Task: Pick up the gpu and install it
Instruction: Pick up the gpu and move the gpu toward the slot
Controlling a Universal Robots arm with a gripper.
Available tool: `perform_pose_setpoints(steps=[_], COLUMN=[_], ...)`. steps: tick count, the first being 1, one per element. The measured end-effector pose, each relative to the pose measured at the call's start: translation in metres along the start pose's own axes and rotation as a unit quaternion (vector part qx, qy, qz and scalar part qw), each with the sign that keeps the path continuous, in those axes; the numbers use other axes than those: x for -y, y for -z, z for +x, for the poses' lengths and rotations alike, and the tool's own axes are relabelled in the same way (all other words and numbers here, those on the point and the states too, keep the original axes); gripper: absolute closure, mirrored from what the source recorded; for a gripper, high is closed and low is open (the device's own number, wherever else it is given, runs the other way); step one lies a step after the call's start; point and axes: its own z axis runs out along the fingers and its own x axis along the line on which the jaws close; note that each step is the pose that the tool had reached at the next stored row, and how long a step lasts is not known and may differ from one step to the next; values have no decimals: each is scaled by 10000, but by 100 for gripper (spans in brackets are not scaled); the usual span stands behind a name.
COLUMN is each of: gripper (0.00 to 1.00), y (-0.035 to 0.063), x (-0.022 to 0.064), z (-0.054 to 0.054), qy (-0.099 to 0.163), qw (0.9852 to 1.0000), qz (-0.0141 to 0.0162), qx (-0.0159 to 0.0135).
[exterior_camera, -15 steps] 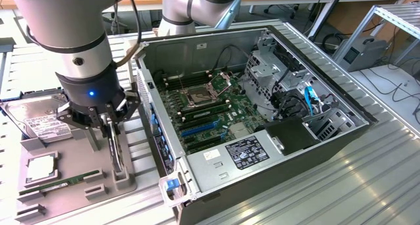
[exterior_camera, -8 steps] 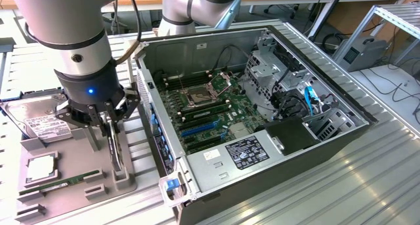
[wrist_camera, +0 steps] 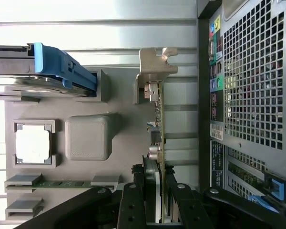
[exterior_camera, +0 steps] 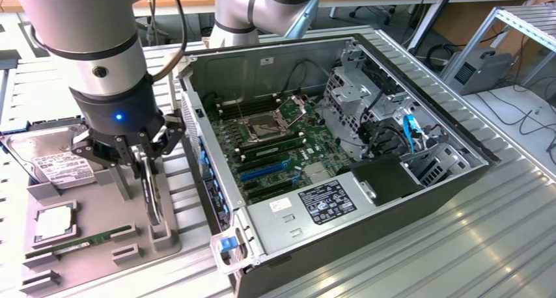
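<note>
Left of frame: hard drive (exterior_camera: 56, 158), RAM stick (exterior_camera: 83, 241) on grey tray (exterior_camera: 113, 207). Centre-left: end effector (exterior_camera: 143, 171) clenched on gpu (exterior_camera: 153, 203), card on edge above tray slot, lifted. Looks stiff, light, fragile PCB; grip top edge mid-length, clear of bracket (wrist_camera: 155, 64). Right: open PC case (exterior_camera: 287, 43).

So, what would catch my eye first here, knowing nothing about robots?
Probably the big silver-and-black robot arm at the exterior view's left, its pincer clasping the gpu, a slim card held on edge above a grey tray. Beside it, toward the exterior view's right, an open computer case lies on its side with its green motherboard laid bare.
</note>
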Motion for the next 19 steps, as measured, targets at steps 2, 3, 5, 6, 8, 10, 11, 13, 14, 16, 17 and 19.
perform_pose_setpoints(steps=[2, 3, 5, 6, 8, 10, 11, 13, 14, 16, 17, 19], gripper=[73, 73, 73, 73, 73, 73, 73, 73, 73, 73, 73, 73], y=[15, 22, 41, 52, 70, 88, 96, 113, 124, 139, 147, 161], x=[0, 0, -1, -1, -1, -1, -2, -2, -2, -2, -3, -3], z=[0, 0, -1, -1, -2, -2, -2, -3, -3, -4, -4, -4], qy=[0, 0, 0, 0, 0, 0, 0, 0, 0, 0, 0, 0], qw=[10000, 10000, 10000, 10000, 10000, 10000, 10000, 10000, 10000, 10000, 10000, 10000], qz=[0, 0, 0, 0, 0, 0, 0, 0, 0, 0, 0, 0], qx=[0, 0, 0, 0, 0, 0, 0, 0, 0, 0, 0, 0])
